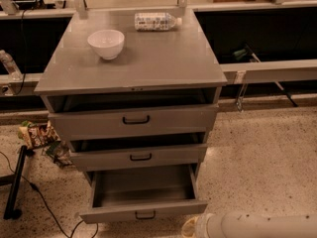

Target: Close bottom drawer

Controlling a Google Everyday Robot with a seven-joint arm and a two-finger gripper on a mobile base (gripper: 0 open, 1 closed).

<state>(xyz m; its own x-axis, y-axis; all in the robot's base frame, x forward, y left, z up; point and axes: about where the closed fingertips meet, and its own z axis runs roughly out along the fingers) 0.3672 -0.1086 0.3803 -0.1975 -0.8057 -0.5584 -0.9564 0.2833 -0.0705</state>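
The bottom drawer [143, 213] of the grey cabinet [133, 63] is pulled out far, its empty inside showing, with a small black bar handle [145, 215] on its narrow front. The middle drawer [139, 156] and top drawer [134, 120] stand slightly open. My white arm [262, 226] lies along the bottom edge at the right. My gripper [190, 228] is at its left end, low in the view, just below the bottom drawer's front right corner and mostly cut off.
A white bowl [106, 43] and a lying plastic bottle [156, 21] sit on the cabinet top. Snack bags [37, 134] and a black stand with cable [15, 182] lie on the speckled floor at the left. Counters run behind the cabinet.
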